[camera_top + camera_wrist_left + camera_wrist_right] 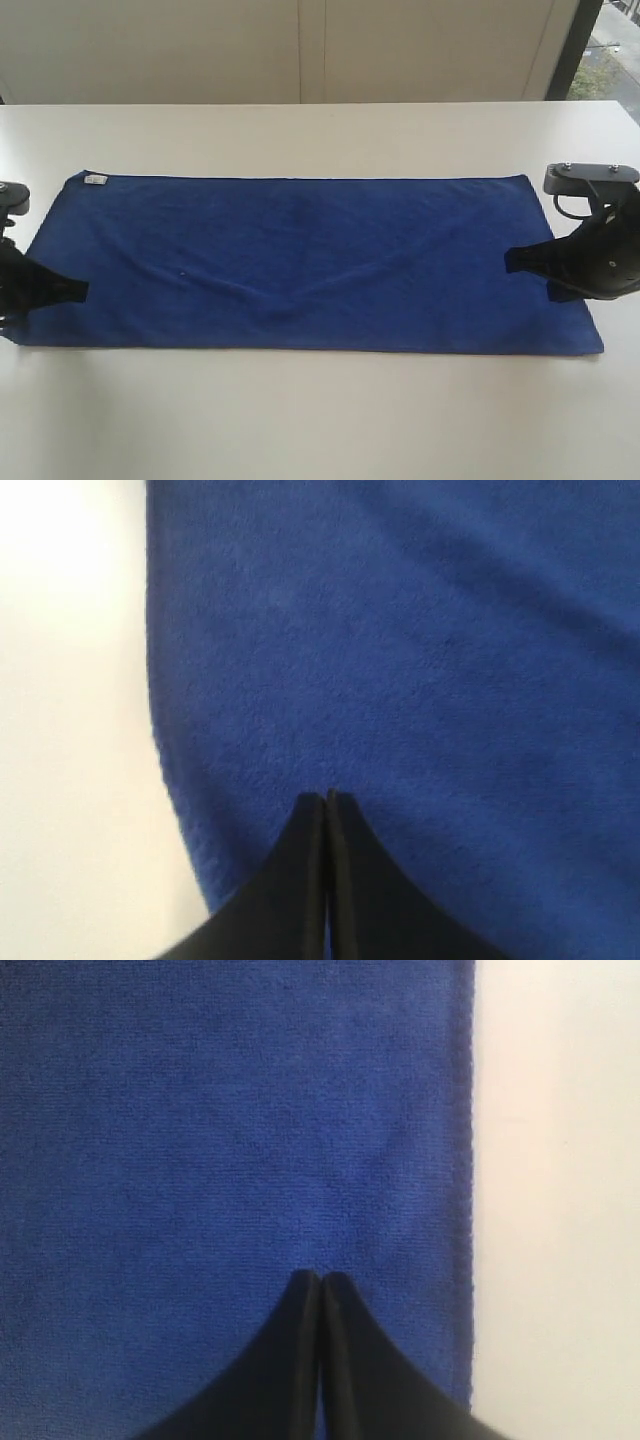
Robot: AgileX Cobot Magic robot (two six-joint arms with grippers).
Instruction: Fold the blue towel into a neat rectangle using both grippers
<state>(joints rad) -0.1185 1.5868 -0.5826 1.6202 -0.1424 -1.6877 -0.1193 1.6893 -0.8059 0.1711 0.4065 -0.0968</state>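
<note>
The blue towel [310, 250] lies spread flat lengthwise across the white table, with a small white tag [96, 180] at its far left corner and a shallow crease near the middle. My left gripper [78, 290] is over the towel's left end near the front, shut with nothing between its fingers. In the left wrist view the left gripper [328, 796] points over the towel [420, 660], close to its edge. My right gripper [512, 260] is over the right end, also shut and empty. The right wrist view shows the right gripper [320, 1278] above the towel [220, 1120], near its hem.
Bare white table [300, 420] surrounds the towel on all sides. A pale wall [300, 50] stands behind the table's far edge, and a window [612, 50] shows at the back right.
</note>
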